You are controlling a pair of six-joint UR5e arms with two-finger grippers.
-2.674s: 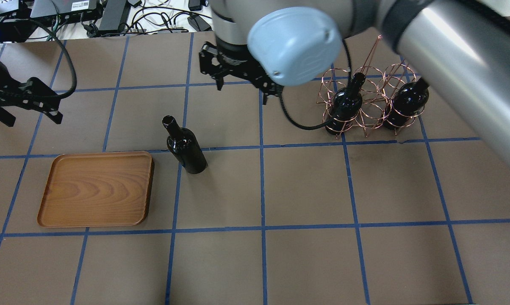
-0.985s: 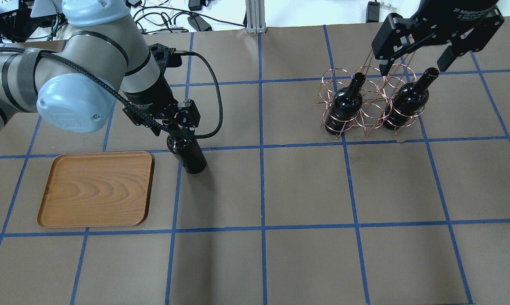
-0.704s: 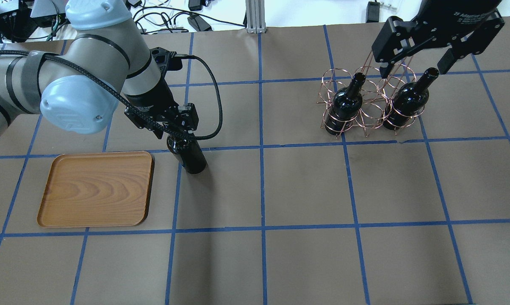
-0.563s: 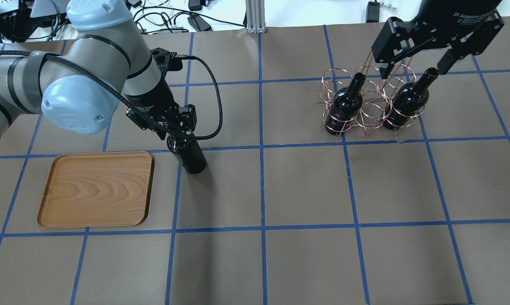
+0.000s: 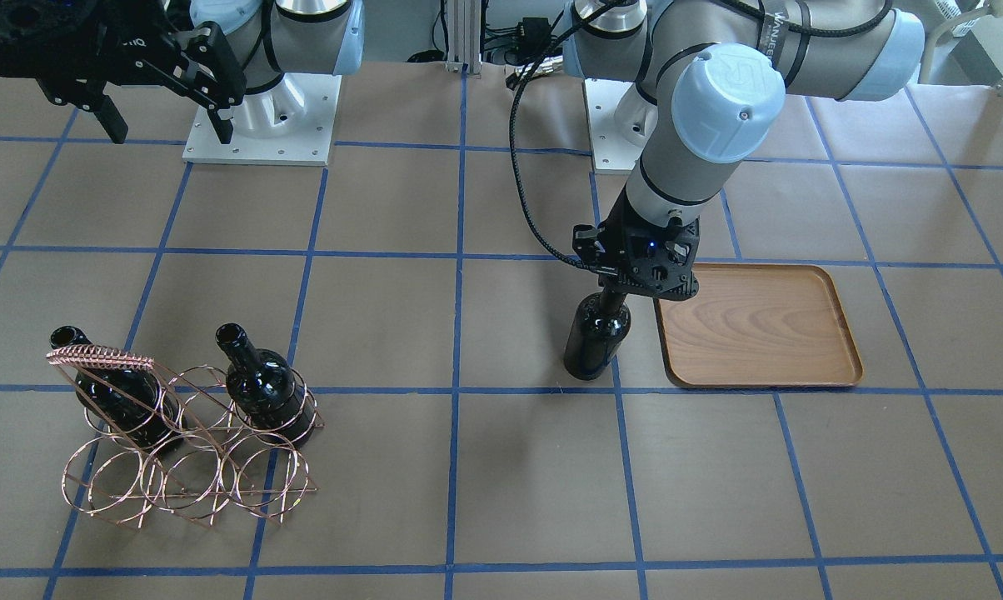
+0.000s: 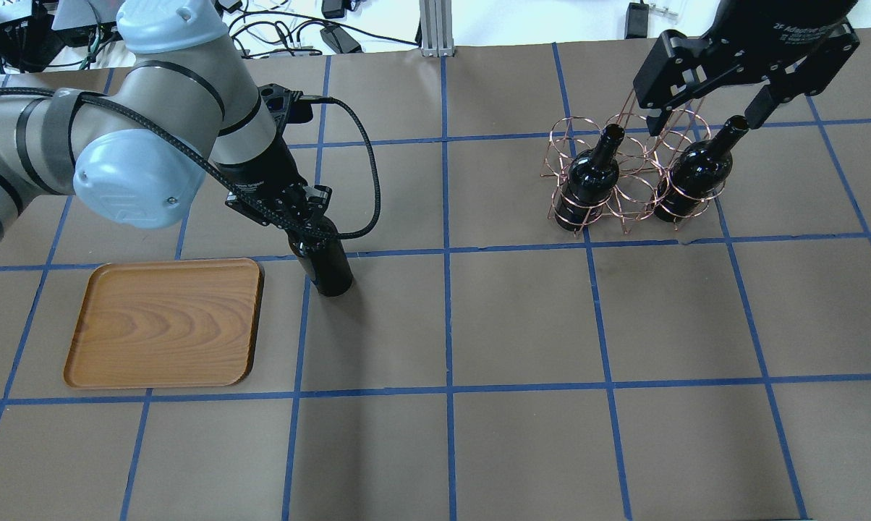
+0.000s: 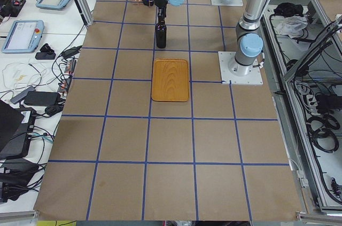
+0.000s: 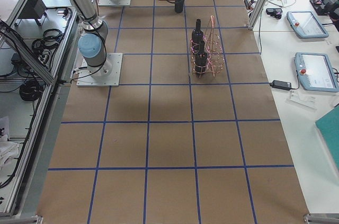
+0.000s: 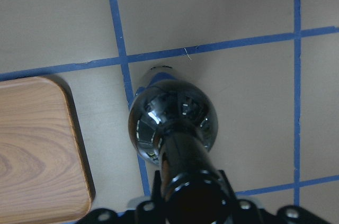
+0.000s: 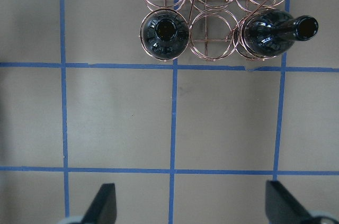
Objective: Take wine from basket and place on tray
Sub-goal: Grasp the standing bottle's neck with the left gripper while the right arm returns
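One wine bottle (image 6: 327, 264) stands upright on the table just right of the wooden tray (image 6: 164, 322), apart from it. My left gripper (image 6: 309, 223) is shut on this bottle's neck from above; the left wrist view shows the bottle (image 9: 172, 118) straight below and the tray's corner (image 9: 32, 144). The copper wire basket (image 6: 627, 181) stands at the far right and holds two more bottles (image 6: 593, 177) (image 6: 696, 174). My right gripper (image 6: 707, 116) is open and empty, high above the basket (image 10: 212, 1).
The brown table is marked with a grid of blue tape (image 6: 446, 250). Both robot bases (image 5: 260, 117) stand at the table's back edge. Cables and electronics (image 6: 276, 29) lie beyond the far edge. The empty tray (image 5: 755, 325) lies flat.
My right arm left the standing bottle and went back over the basket. My left arm came in over the bottle, and its fingers have now closed on the neck.
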